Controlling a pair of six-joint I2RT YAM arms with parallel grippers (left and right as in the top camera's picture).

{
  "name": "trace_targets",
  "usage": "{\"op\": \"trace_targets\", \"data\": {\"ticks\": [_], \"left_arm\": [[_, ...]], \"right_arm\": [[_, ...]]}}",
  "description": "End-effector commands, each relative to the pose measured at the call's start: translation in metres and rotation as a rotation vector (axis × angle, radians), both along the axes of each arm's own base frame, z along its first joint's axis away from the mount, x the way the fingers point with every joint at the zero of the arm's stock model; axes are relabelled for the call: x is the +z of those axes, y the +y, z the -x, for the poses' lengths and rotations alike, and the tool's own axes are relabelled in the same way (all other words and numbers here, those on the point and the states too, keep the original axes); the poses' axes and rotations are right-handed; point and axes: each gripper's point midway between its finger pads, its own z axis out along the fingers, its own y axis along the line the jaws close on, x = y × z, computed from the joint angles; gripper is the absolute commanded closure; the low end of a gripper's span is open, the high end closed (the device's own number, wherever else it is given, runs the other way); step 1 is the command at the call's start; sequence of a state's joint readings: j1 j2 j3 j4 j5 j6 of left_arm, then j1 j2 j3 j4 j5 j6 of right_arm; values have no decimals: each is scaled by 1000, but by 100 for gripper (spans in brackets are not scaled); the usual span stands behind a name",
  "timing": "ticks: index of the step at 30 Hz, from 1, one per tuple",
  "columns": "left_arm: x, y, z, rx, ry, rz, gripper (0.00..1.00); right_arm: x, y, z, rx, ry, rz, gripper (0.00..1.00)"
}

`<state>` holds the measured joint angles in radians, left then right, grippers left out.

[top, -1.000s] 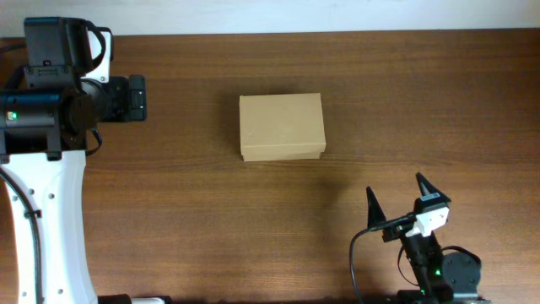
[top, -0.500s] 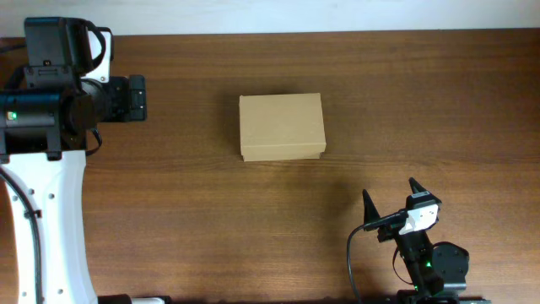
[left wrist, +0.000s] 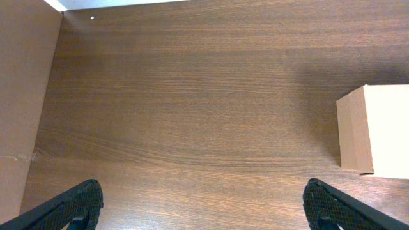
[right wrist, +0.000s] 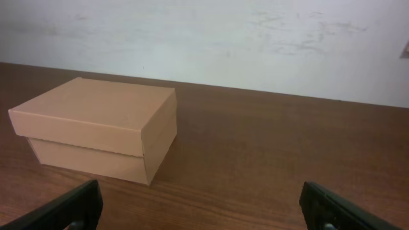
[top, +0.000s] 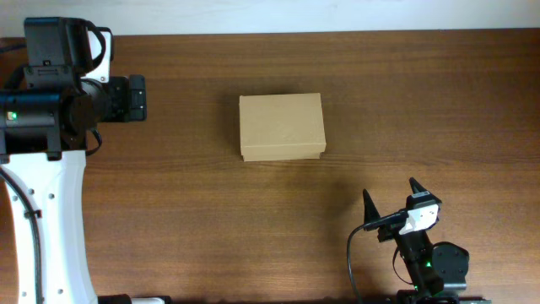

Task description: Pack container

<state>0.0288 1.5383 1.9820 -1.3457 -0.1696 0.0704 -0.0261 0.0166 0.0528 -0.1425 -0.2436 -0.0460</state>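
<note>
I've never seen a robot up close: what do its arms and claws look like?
The left arm is a white segment topped by black motor blocks, with a green light and black cables. The right arm is black, with a white block, a green light and a looping black cable. The right claw has two pointed black fingers; those of the left claw look textured.

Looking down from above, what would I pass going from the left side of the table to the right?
left arm → container → right gripper, standing open
</note>
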Motion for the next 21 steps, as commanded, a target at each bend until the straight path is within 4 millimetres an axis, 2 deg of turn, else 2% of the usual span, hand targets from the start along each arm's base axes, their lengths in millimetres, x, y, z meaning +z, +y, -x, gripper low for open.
{"op": "trace_targets", "data": {"ticks": [1, 9, 14, 17, 21], "left_arm": [[-3, 2, -1, 8, 8, -4, 0], [-2, 2, -1, 8, 7, -4, 0], [15, 2, 13, 10, -48, -10, 0], [34, 1, 19, 6, -162, -12, 0], [47, -12, 27, -49, -350, 32, 0]], "right_arm": [[-3, -2, -1, -14, -1, 2, 1], [-3, -2, -1, -14, -1, 1, 1], [-3, -2, -1, -14, -1, 2, 1], [-3, -2, -1, -14, -1, 1, 1], [-3, -2, -1, -14, -1, 2, 1]]}}
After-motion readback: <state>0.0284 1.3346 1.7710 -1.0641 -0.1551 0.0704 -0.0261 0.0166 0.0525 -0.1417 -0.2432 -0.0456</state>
